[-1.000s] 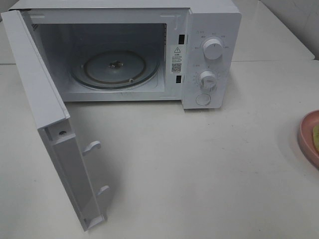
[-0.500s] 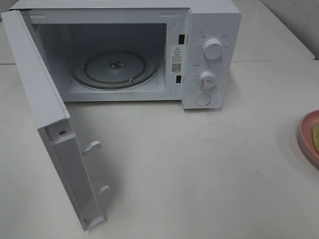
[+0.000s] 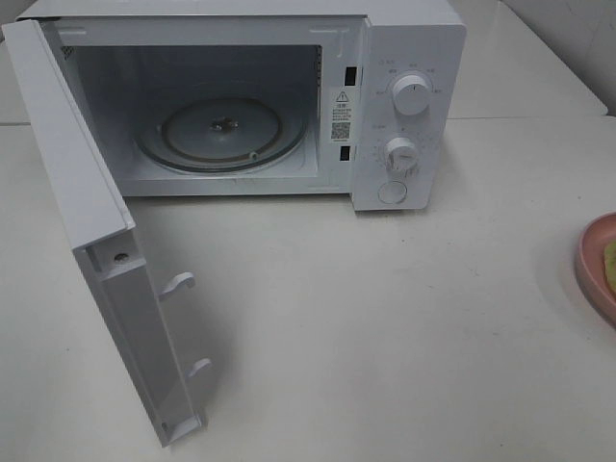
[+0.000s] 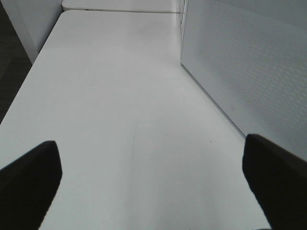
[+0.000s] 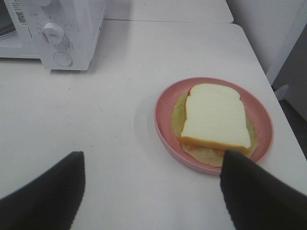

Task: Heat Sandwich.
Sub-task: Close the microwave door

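Sandwich (image 5: 216, 117) sits on the pink plate (image 5: 165, 103), well to the right of the microwave (image 3: 409, 58) and apart from it on the white table (image 3: 385, 318). Nothing in the overhead view has shifted over the last second, so you have made no visible headway. The microwave door (image 3: 96, 241) is swung wide and the glass turntable (image 3: 223, 130) is bare, ready to receive. Your right gripper (image 5: 151, 191) hangs spread and empty near the plate; your left gripper (image 4: 151, 177) is spread too, grasping nothing, beside the door. You likely need to take the plate next.
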Available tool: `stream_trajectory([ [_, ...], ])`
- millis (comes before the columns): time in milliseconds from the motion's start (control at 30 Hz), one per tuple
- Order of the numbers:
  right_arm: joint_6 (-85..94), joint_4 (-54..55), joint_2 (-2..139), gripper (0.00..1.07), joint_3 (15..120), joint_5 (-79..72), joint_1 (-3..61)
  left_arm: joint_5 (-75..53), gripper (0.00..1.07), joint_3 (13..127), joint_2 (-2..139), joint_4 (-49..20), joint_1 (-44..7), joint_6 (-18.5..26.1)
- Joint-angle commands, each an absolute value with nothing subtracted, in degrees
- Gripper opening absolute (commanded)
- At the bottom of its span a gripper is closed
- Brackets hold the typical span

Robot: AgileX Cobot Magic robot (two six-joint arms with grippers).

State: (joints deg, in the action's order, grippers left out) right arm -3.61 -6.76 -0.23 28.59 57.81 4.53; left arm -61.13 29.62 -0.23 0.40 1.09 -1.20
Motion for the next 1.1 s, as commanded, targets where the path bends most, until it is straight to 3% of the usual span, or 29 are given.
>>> stream_trajectory([
  [33,-3.6,-6.9,-1.7,0.74,28.5,57.2,4.1,-61.1,0.98,29.6,-0.7,0.3,1.3,-1.2],
  [367,-3.6,-6.9,-1.7,0.73,28.5,57.2,4.1,-59.8,0.98,30.7,-0.1,0.0,1.3,-1.4],
  [667,-3.6,-6.9,-1.7,0.73,28.5,57.2,4.1,-49.8,0.95,32.3,11.5,1.1,1.3,-1.3],
  [800,-3.6,-6.9,-1.7,0.73,28.5,57.2,4.1,-46.4,0.85,32.3,17.0,1.0,1.3,-1.3],
  [833,-3.6,-6.9,-1.7,0.73,28.5,57.2,4.1,-43.7,0.72,32.2,20.2,1.0,1.3,-1.3],
  [933,-3.6,-6.9,-1.7,0.73,28.5,57.2,4.1,-39.2,0.5,32.2,26.9,1.0,1.3,-1.3],
  [967,-3.6,-6.9,-1.7,0.73,28.5,57.2,4.1,-39.2,0.5,32.2,26.9,1.0,1.3,-1.3],
  [1033,-3.6,-6.9,-1.7,0.73,28.5,57.2,4.1,-37.2,0.3,32.2,30.8,1.0,1.3,-1.3],
  [1067,-3.6,-6.9,-1.7,0.73,28.5,57.2,4.1,-36.1,0.24,32.2,32.4,1.0,1.3,-1.3],
  [1100,-3.6,-6.9,-1.7,0.73,28.5,57.2,4.1,-36.1,0.24,32.2,32.4,1.0,1.3,-1.3],
])
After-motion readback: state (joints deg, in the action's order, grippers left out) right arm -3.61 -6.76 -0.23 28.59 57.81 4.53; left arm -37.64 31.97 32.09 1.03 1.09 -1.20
